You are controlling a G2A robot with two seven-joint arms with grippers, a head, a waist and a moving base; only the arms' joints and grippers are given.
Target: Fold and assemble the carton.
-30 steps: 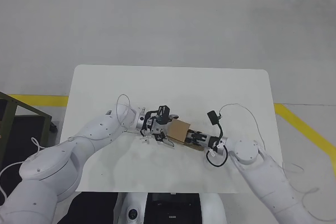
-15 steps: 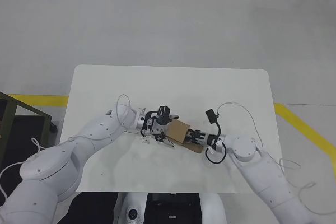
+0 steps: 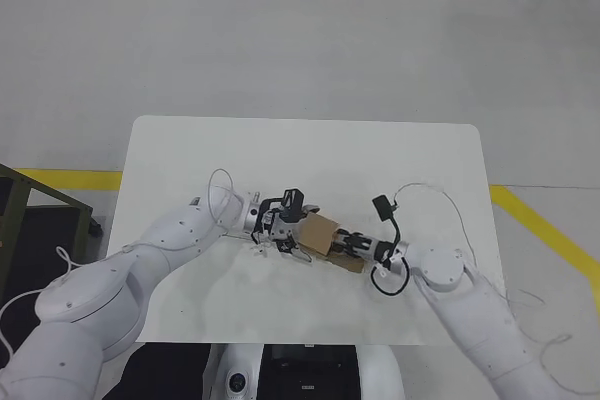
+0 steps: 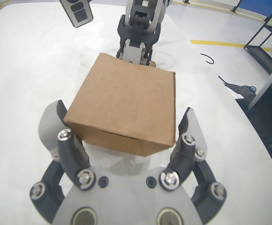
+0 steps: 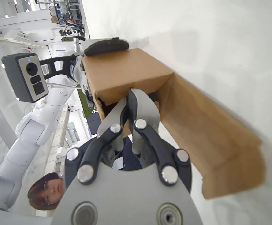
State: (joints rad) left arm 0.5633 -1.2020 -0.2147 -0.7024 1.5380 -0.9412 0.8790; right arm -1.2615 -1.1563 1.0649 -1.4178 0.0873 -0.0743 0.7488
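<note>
Carton is lying near the middle of the white surface, caught between the two hands, and it is looking about half done. Its body is already standing up as a proper box, and the end facing the left hand is showing closed, with a flap folded across it. That hand is spreading its fingers across this closed end, and as far as I can judge it is not gripping the carton. The opposite end is gaping open. The right hand, fingers pressed together with nothing visible between them, is poking its tips just inside that opening. The long flap is lying flat on the surface with its end tab bent up. By my reckoning, the end flaps are already being turned in, and the long flap is still to be folded over and tucked.
</note>
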